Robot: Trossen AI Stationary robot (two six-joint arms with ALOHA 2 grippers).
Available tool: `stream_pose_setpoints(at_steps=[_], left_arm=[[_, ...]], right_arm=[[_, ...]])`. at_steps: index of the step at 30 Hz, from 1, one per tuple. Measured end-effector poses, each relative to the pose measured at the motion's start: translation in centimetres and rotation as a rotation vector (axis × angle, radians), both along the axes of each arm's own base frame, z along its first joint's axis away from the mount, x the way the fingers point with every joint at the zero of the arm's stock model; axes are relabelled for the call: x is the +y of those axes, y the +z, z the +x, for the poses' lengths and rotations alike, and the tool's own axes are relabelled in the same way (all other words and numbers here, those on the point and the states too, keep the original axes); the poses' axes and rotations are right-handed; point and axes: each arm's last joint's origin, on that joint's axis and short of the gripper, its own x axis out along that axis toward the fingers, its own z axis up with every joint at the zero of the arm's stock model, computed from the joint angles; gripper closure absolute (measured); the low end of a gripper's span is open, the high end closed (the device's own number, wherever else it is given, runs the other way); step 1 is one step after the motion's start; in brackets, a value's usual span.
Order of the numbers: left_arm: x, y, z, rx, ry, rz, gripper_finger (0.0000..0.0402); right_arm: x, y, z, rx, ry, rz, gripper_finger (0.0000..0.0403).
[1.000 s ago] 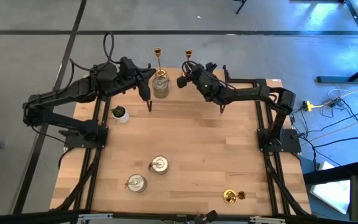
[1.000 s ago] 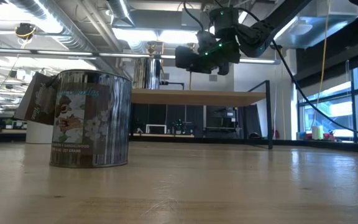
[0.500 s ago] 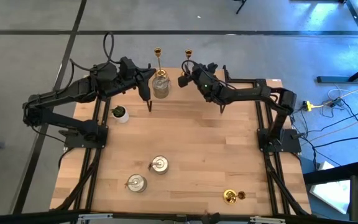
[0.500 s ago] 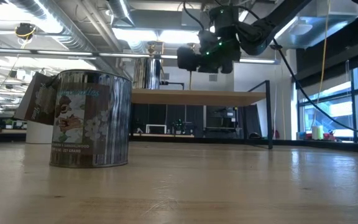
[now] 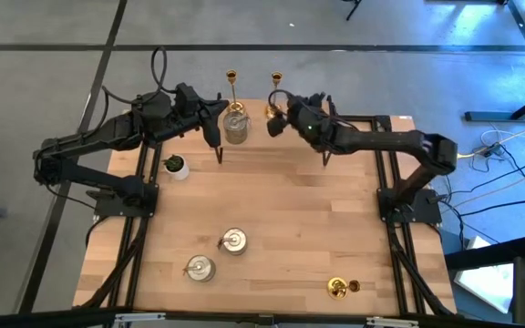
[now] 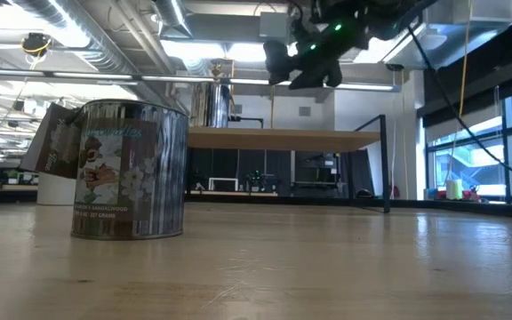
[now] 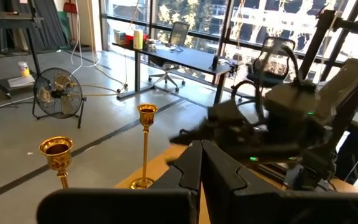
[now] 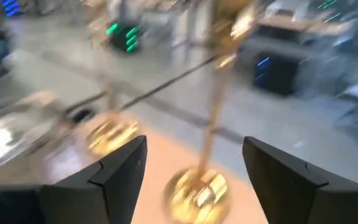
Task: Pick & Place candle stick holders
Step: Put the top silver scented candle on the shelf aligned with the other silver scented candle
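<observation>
Right gripper (image 5: 274, 117) hovering by a gold candle stick holder (image 5: 276, 89), top centre.
Its fingers are standing open; left gripper (image 5: 219, 150) is sitting closed, upper left.

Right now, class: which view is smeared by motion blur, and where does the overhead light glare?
Right wrist view: the gold candle stick holder is heavily smeared, the open right gripper sharper. Low view: ceiling lights glare, and the silvery labelled tin looms large.

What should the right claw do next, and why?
Probably back away with its fingers open. The right gripper is open, with a gold holder's thin stem standing in the gap ahead of its fingers, already let go. The left gripper waits nearby.
</observation>
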Motion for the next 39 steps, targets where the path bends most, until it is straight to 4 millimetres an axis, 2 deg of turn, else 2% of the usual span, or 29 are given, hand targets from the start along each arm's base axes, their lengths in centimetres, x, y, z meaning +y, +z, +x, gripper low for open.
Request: stream_pose_setpoints(at_steps=[4,7,12,15,19,25,30,34,39], left_arm=[[-0.1,0.2,-0.1,-0.017,-0.031,-0.011,0.0397],[-0.3,0.0,0.0,-0.017,-0.098,-0.034,0.0396],[-0.8,-0.3,0.2,0.013,-0.324,-0.077,0.04],[-1.0,-0.8,0.1,0.05,-0.488,-0.131,0.0398],[-1.4,-1.2,0.4,0.056,-0.621,-0.238,0.0396],[-3.5,-1.5,1.5,0.047,-0.749,-0.39,0.0398],[-8.2,-1.6,2.8,0.021,-0.747,-0.4,0.0398],[-11.6,-2.6,4.4,0.008,-0.645,-0.418,0.0398],[-14.8,-5.0,6.3,0.071,-0.585,-0.511,0.0398]], right_arm=[[2.7,0.8,-1.4,0.065,0.257,0.177,0.0133],[4.7,2.5,-2.6,0.014,0.504,0.324,0.0133],[6.9,5.3,-5.1,-0.075,0.806,0.514,0.0133],[7.8,6.4,-6.6,-0.08,0.931,0.592,0.0133],[8.9,7.3,-8.3,-0.076,1.063,0.714,0.0133],[10.4,7.9,-9.7,-0.061,1.123,0.861,0.0133],[12.0,7.8,-10.9,0.011,1.156,0.906,0.0133],[13.1,7.9,-11.4,0.031,1.134,0.867,0.0133],[14.6,8.7,-12.5,-0.025,0.928,0.706,0.0133]])
